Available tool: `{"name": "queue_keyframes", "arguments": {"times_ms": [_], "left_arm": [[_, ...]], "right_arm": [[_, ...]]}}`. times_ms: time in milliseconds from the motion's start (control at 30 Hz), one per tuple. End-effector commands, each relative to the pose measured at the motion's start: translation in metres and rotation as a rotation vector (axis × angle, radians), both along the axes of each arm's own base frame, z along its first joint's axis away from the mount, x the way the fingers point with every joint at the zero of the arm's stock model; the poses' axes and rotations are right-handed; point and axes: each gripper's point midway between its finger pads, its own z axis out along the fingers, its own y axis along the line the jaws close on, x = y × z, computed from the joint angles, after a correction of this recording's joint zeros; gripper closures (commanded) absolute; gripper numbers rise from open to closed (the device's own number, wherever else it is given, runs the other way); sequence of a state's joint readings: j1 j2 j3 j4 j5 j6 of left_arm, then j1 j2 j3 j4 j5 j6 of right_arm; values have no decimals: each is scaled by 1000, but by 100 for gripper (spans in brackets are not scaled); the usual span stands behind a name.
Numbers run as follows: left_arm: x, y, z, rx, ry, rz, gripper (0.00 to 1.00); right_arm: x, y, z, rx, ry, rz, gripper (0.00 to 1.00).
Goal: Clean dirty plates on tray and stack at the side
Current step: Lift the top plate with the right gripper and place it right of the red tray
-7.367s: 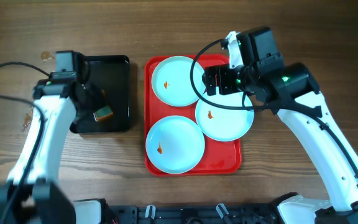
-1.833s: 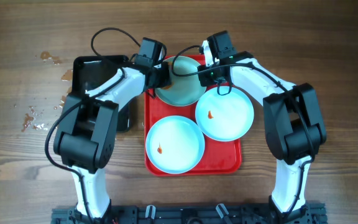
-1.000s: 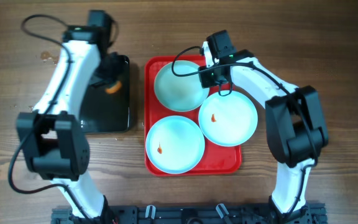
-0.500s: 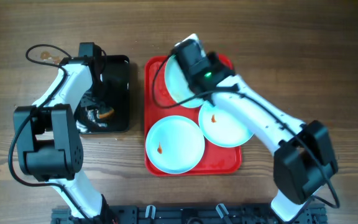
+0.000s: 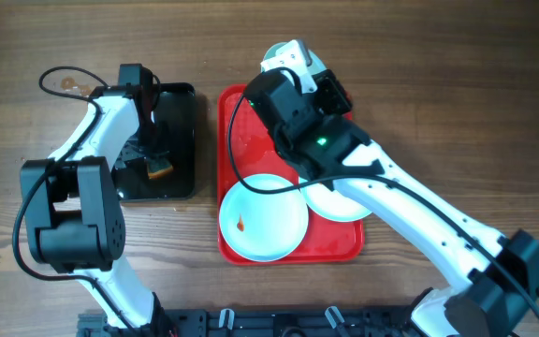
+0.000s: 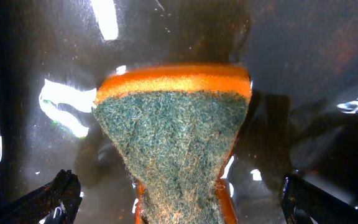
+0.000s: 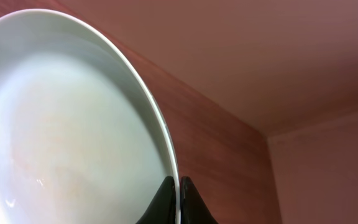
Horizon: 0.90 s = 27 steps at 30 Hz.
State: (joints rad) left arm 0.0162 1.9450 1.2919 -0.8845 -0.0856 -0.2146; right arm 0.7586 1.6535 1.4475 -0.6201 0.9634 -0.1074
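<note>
— What were your jaws doing?
— My left gripper (image 6: 182,198) stood spread wide over the sponge (image 6: 176,137). Its wrist camera showed a fingertip (image 6: 61,194) at each lower corner, both well clear of the sponge's sides, so nothing was pinched. My right gripper (image 7: 178,198) was pressed together on the rim of the held plate (image 7: 67,124).
— Could the overhead camera see that pinch?
— No. From above, my right wrist covered the fingers. Only a pale sliver of that plate peeked out beyond the far rim of the red tray (image 5: 235,131). The wrist camera alone showed my two dark tips meeting on the rim, with the plate's pale hollow filling the left of its view.
— And the other plates?
— Only the overhead view showed them. The stained plate (image 5: 263,217) lay flat in the red tray's near left part, with a small orange-brown spot left of its middle. The third plate (image 5: 346,208) lay in the tray's right part, just beside the stained one. It was mostly hidden under my right arm, and I couldn't tell whether it carried a spot.
— Where was the sponge?
— In the black tray (image 5: 178,103), which sat just left of the red tray. Overhead it was only a small orange block. Close up it showed a green scrub face, an orange edge, and wet glints on the black floor around it
</note>
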Motion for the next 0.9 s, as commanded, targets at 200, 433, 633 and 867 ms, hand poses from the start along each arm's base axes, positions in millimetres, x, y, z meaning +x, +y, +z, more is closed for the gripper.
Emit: {"name": "queue_keyframes", "arguments": {"times_ms": [200,433,633,867], "left_arm": [[1,5,4,10,-12,3,0],[1,5,4,10,-12,3,0],[1,5,4,10,-12,3,0],[1,5,4,10,-12,3,0]], "right_arm": [[-2,10,-1,-11,34,68,96],[-2,10,0,-5,31,65,96],[-2,10,0,-3,30,64,96],[1,15,-37,134,140,79,96]]}}
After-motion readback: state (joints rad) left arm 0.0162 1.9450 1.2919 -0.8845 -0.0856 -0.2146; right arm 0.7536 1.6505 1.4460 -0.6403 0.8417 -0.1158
